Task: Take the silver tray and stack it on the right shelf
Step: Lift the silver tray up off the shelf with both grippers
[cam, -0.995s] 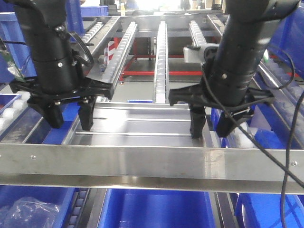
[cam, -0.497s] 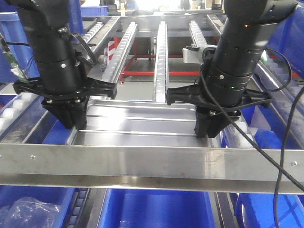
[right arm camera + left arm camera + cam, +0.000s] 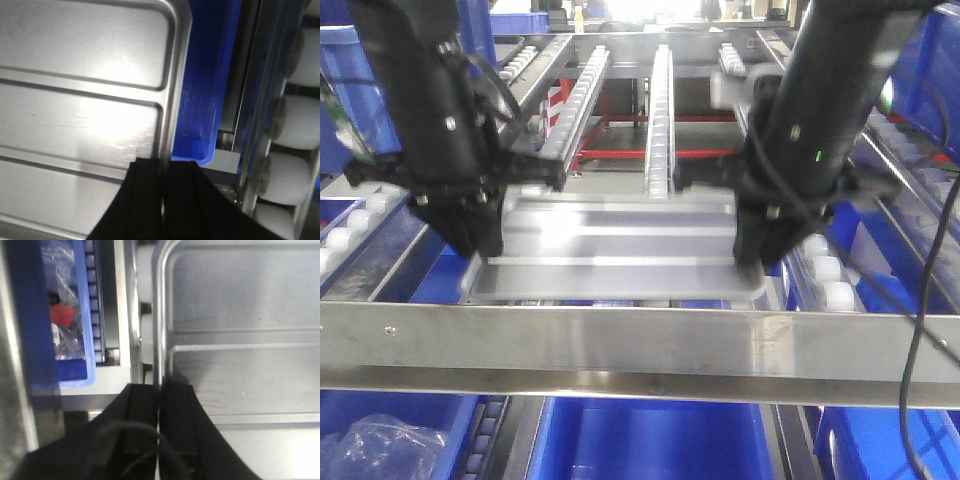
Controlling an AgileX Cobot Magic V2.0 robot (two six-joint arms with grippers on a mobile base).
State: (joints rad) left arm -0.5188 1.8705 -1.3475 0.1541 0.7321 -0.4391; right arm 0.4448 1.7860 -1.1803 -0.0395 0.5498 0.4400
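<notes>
The silver tray (image 3: 620, 250), shiny with two long ridges, hangs between my two arms just behind the shelf's wide steel front crossbar (image 3: 640, 350), lifted a little and blurred. My left gripper (image 3: 480, 245) is shut on its left rim, and my right gripper (image 3: 757, 262) is shut on its right rim. In the left wrist view the black fingers (image 3: 145, 405) pinch the tray's raised rim (image 3: 159, 340) at the left gripper (image 3: 159, 395). In the right wrist view the right gripper (image 3: 164, 170) clamps the tray's rim (image 3: 172, 90) the same way.
Sloping rails of white rollers (image 3: 660, 120) run back from the crossbar. Blue bins (image 3: 650, 440) sit below, one holding a plastic bag (image 3: 380, 445). A blue bin with bagged parts (image 3: 67, 315) lies left of the tray. Large white rollers (image 3: 300, 125) stand close on the right.
A second ago both grippers stood open astride the tray's ends. They shut on its rims, and now the tray has risen off the rails and come slightly toward the crossbar.
</notes>
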